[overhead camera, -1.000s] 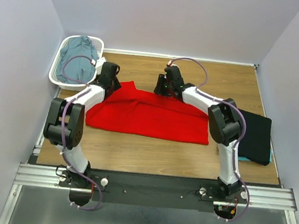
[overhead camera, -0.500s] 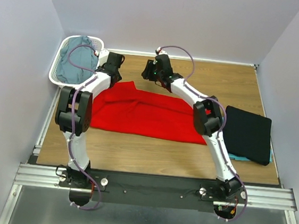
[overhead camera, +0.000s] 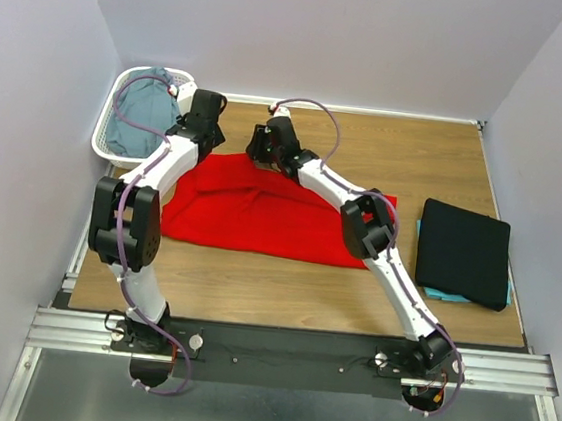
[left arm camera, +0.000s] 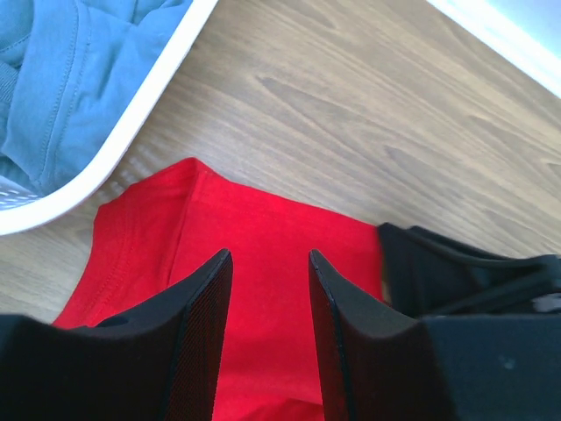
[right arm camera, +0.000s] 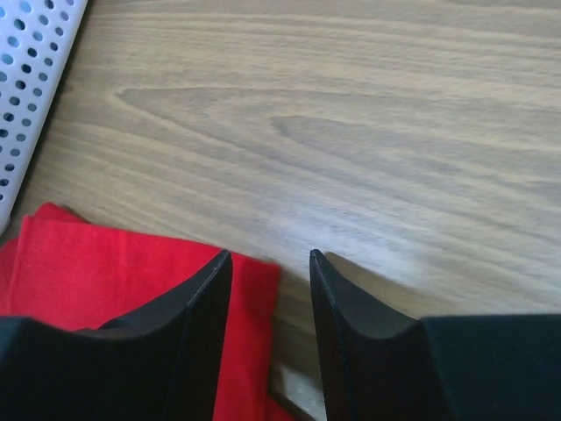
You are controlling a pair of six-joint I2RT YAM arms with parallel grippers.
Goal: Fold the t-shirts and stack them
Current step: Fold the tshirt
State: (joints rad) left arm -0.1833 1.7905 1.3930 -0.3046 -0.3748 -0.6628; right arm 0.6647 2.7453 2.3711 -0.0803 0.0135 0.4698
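Observation:
The red t-shirt (overhead camera: 261,213) lies spread across the middle of the table. My left gripper (overhead camera: 211,143) is open and empty well above its far left corner; its fingers (left arm camera: 197,333) frame red cloth (left arm camera: 263,237) in the left wrist view. My right gripper (overhead camera: 260,150) is open and empty at the shirt's far edge, close beside the left one; the red edge (right arm camera: 131,263) lies under its left finger. A folded black t-shirt (overhead camera: 463,252) lies at the right on a teal one (overhead camera: 441,293). The grey-blue t-shirt (overhead camera: 135,120) lies in the basket.
The white lattice basket (overhead camera: 102,141) stands at the far left corner, right next to my left arm; its rim shows in the left wrist view (left arm camera: 114,153) and the right wrist view (right arm camera: 26,79). Bare wood (overhead camera: 418,155) lies beyond the red shirt.
My right gripper has moved left along the red shirt's far edge, ending close to the left gripper. My left gripper rose higher above the shirt's corner.

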